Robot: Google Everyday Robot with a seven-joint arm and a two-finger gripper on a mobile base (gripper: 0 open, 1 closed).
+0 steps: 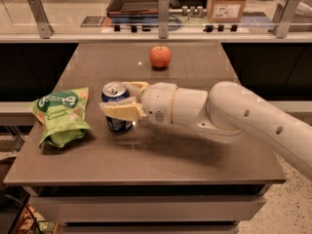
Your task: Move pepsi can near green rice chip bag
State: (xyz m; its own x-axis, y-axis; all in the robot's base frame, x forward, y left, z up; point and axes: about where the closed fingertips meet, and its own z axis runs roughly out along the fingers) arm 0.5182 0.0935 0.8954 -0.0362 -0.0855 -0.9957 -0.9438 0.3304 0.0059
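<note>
The pepsi can (115,92), dark blue with a silver top, stands upright left of the table's middle. My gripper (118,99) reaches in from the right and is opening around the can, one cream finger (122,111) across its front and the other behind it. The can's base is at or just above the tabletop; I cannot tell which. The green rice chip bag (61,113) lies flat near the left edge, a short gap to the left of the can and not touching it.
A red-orange apple (160,56) sits at the back middle of the brown table (170,160). My white arm (234,116) stretches over the table's right half. A counter with rail posts, a tray and a cardboard box runs behind the table.
</note>
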